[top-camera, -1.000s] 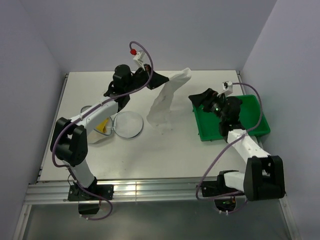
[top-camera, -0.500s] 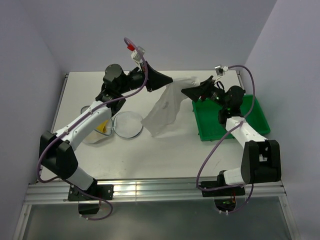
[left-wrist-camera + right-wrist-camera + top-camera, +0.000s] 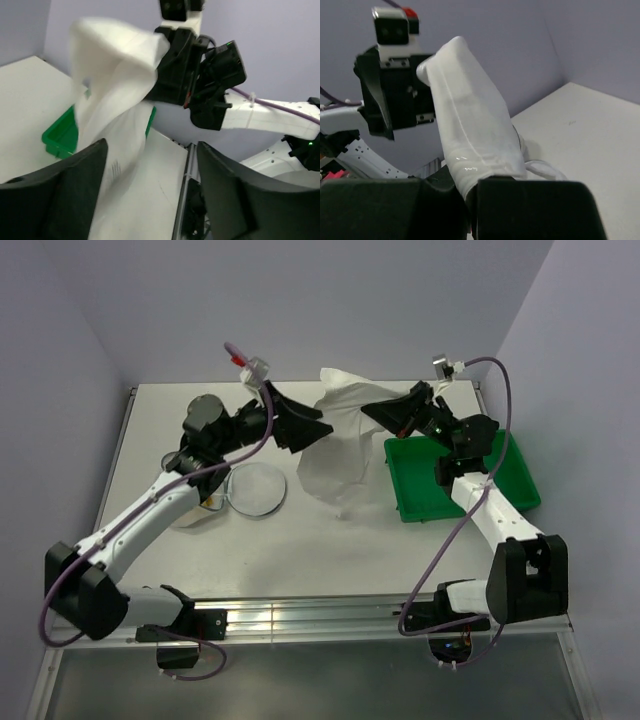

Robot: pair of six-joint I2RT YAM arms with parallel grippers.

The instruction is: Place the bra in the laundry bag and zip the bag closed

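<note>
The bra (image 3: 335, 445) is a long white garment hanging over the middle of the table, its lower end near the tabletop. My right gripper (image 3: 368, 412) is shut on its upper part; the right wrist view shows the white fabric (image 3: 470, 120) pinched between the jaws (image 3: 472, 200). My left gripper (image 3: 318, 425) stands open at the left side of the bra, with the fabric still between its fingers (image 3: 152, 190). The bra (image 3: 115, 75) shows ahead of the left gripper. The laundry bag (image 3: 257, 488), a round translucent mesh hoop, lies flat on the table under the left arm.
A green plastic tray (image 3: 505, 475) sits at the right of the table, beneath the right arm. A second round rim with something yellow inside (image 3: 200, 498) lies next to the laundry bag. Purple cables loop above both wrists.
The left gripper has opened, let go of the bra and risen a little. The right gripper has come in, shut on the bra's upper part and lifted it.
</note>
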